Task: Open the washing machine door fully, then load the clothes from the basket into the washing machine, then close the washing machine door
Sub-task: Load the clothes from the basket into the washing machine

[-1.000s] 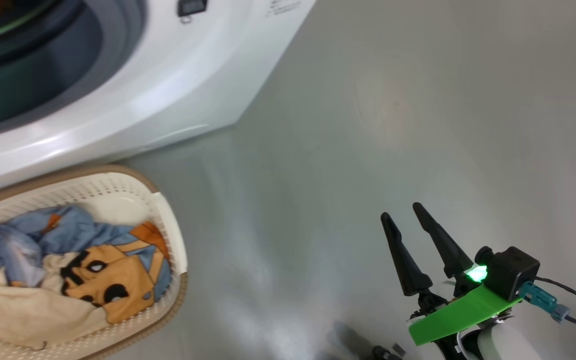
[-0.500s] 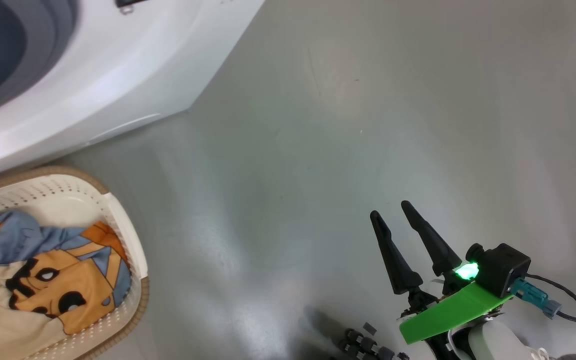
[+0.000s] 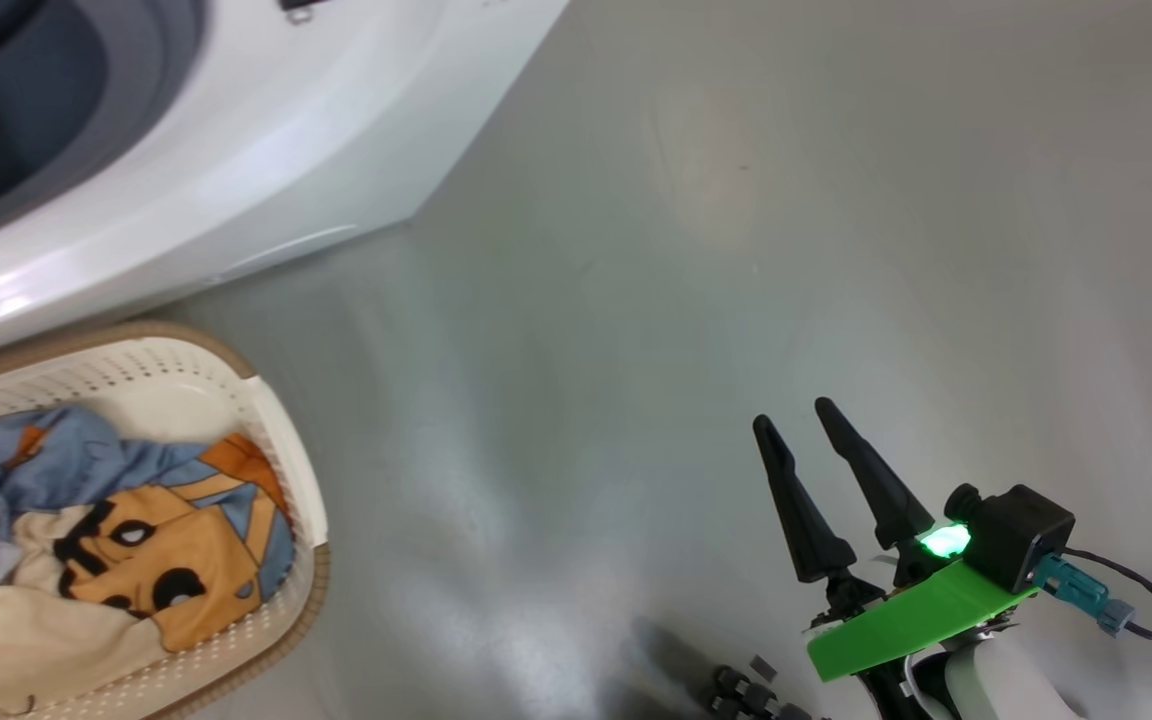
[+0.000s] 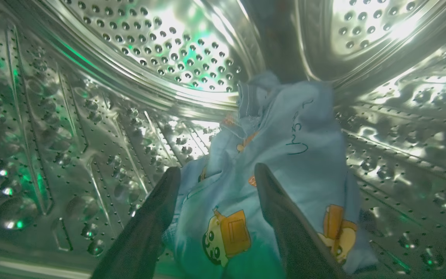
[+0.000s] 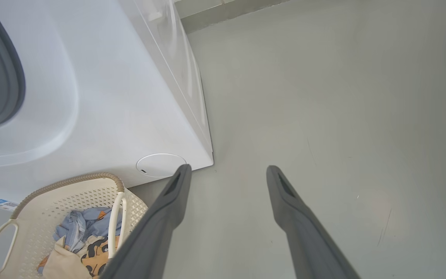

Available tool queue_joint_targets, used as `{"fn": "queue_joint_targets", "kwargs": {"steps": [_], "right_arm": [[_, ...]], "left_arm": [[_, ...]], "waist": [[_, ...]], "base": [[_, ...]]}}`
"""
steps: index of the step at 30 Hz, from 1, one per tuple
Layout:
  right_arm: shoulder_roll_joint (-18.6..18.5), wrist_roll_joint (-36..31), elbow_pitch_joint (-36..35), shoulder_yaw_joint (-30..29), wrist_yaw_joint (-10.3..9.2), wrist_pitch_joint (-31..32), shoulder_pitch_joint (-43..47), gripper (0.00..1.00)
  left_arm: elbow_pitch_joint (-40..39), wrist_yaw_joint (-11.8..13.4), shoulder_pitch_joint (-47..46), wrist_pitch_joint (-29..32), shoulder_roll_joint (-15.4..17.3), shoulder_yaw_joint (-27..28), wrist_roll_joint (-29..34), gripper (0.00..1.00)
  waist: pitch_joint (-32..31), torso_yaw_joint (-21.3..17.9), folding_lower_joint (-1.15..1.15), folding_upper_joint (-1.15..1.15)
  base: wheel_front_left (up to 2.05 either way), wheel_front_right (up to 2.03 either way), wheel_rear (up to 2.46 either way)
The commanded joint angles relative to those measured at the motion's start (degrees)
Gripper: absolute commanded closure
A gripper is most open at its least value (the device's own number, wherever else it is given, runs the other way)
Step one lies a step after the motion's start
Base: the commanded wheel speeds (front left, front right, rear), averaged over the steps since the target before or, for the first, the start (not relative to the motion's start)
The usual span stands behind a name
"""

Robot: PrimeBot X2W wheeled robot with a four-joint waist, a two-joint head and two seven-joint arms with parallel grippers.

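Observation:
The washing machine (image 3: 236, 150) stands at upper left, its door out of view. Before it sits the cream basket (image 3: 288, 470) holding clothes (image 3: 136, 530) in blue, orange and cream. My left gripper (image 4: 217, 170) is inside the steel drum (image 4: 168, 50), open, its fingers spread over a light blue garment (image 4: 296, 147) with orange cartoon print that lies on the drum wall. My right gripper (image 3: 793, 415) hangs open above the floor, well right of the basket. In the right wrist view, the right gripper (image 5: 229, 169) has the machine (image 5: 110, 97), the basket (image 5: 72, 193) and the clothes (image 5: 87, 240) to its left.
Bare grey floor (image 3: 736, 250) spreads right of the machine and basket. The grey rubber seal (image 5: 14, 77) rims the machine's opening. Dark parts of my own base (image 3: 746, 690) show at the bottom edge. A skirting line (image 5: 227, 11) runs along the far wall.
The head camera has swung, shifting the whole picture left and then partly back. Basket, clothes and right gripper keep their places relative to each other.

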Motion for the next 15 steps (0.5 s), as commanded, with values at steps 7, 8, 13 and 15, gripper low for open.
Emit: {"fn": "queue_joint_targets", "kwargs": {"steps": [7,8,13,15], "right_arm": [[-1.26,-0.39,-1.26,-0.03,0.09,-0.27,1.26,0.00],[-1.35,-0.50,-1.27,-0.08,0.09,-0.27,1.30,0.00],[-1.49,-0.91,-1.38,-0.25,0.09,-0.27,1.76,0.00],[-1.50,-1.12,-1.44,-0.47,0.09,-0.27,2.03,0.00]], "left_arm": [[-0.44,1.45,2.65,-3.92,-1.64,0.51,-1.72,0.00],[-0.31,1.18,3.17,-4.23,-2.20,0.63,-2.11,0.00],[0.24,0.41,6.16,-5.91,-4.39,1.02,-3.64,0.00],[0.29,0.10,7.30,-6.63,-5.31,1.29,-4.34,0.00]], "waist": [[-3.64,3.49,0.00,0.00],[-4.19,3.89,0.00,0.00],[-7.12,5.97,0.00,0.00],[-8.19,6.92,0.00,0.00]], "base": [[0.00,0.00,0.00],[0.00,0.00,0.00],[0.00,0.00,0.00],[0.00,0.00,0.00]]}}
